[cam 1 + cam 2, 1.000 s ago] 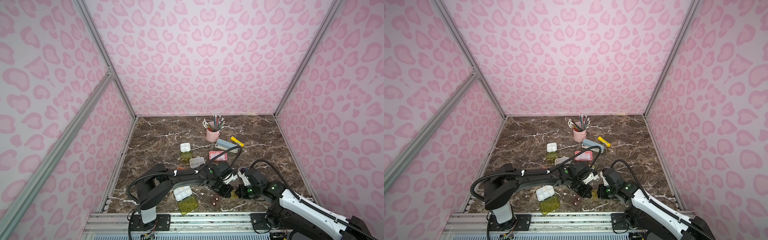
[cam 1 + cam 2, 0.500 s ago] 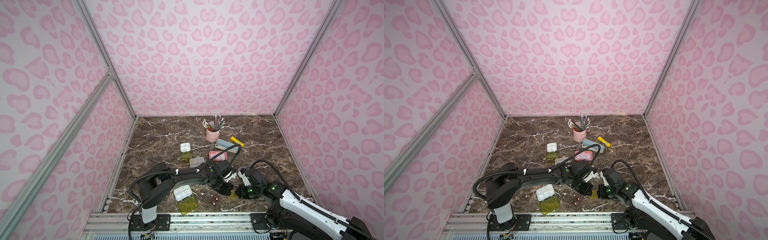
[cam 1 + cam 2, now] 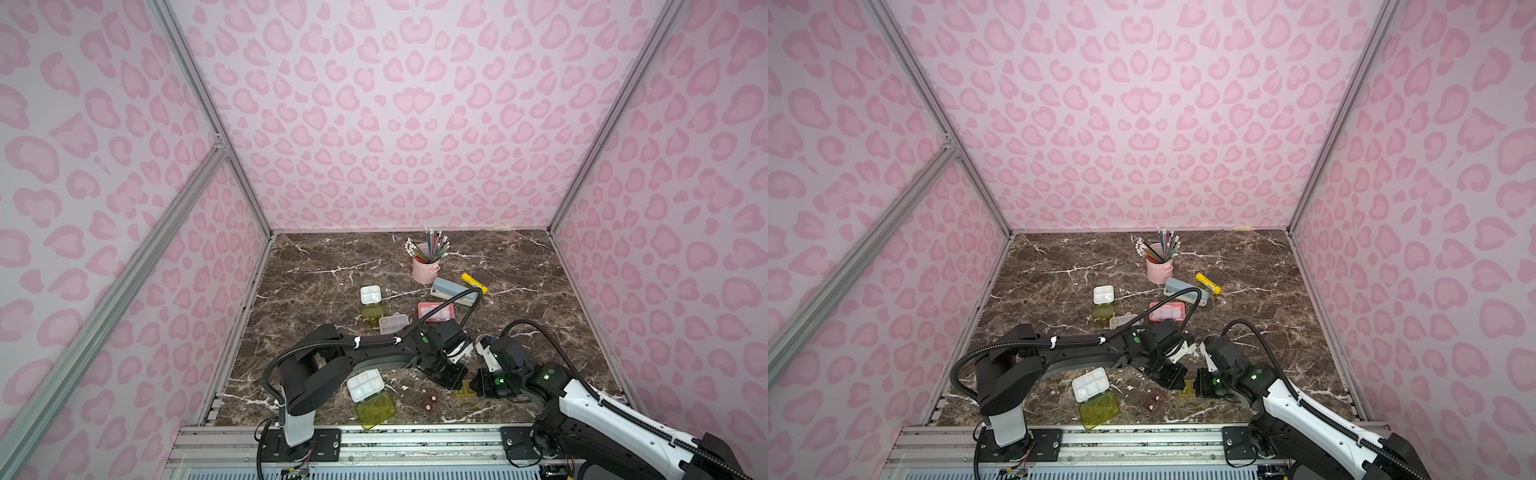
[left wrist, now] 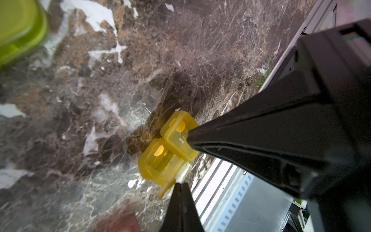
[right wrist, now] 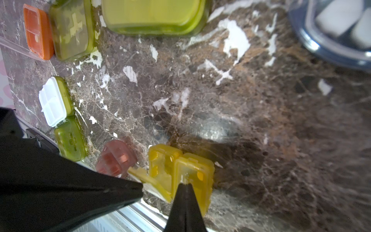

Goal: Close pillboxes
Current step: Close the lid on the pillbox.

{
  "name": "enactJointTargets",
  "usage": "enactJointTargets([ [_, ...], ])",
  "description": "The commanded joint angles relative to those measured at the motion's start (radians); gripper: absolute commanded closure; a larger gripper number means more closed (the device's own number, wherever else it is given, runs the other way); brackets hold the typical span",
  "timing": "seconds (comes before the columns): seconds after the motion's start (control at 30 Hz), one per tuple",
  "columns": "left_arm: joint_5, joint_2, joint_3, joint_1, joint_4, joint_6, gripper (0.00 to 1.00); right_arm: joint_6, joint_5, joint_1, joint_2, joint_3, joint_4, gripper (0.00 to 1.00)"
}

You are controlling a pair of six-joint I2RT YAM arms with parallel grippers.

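A small yellow two-cell pillbox (image 3: 464,390) lies near the front edge between both grippers. In the left wrist view one cell's lid (image 4: 177,138) is down and the other cell (image 4: 157,158) is open, its flap sticking out. My left gripper (image 4: 180,183) is shut, its tip at that flap (image 5: 149,181). My right gripper (image 5: 185,184) is shut, its tip pressing on the lowered lid (image 5: 193,170). A brown pillbox (image 3: 430,400) lies beside it. Two white trays (image 3: 365,385) (image 3: 370,294) have open yellow-green lids. A pink pillbox (image 3: 436,311) sits behind.
A pink pencil cup (image 3: 424,266), grey-blue stapler (image 3: 451,290) and yellow glue stick (image 3: 473,281) stand at the back. The right wrist view shows orange (image 5: 38,32), olive (image 5: 72,30) and round dark-blue (image 5: 341,32) pillboxes. The metal front rail (image 3: 415,434) runs just in front of the grippers.
The left arm's elbow has shifted slightly. Both shut tips stay at the yellow pillbox.
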Motion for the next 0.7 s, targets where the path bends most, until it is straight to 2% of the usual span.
enactJointTargets([
  [0.0,-0.008,0.006,0.006,0.001,0.016,-0.008,0.97,0.001,0.017,0.0,0.0,-0.01,-0.027,1.0],
  [0.67,-0.002,0.036,0.011,0.0,0.021,-0.018,0.97,0.004,0.01,0.001,-0.005,-0.014,-0.02,1.0],
])
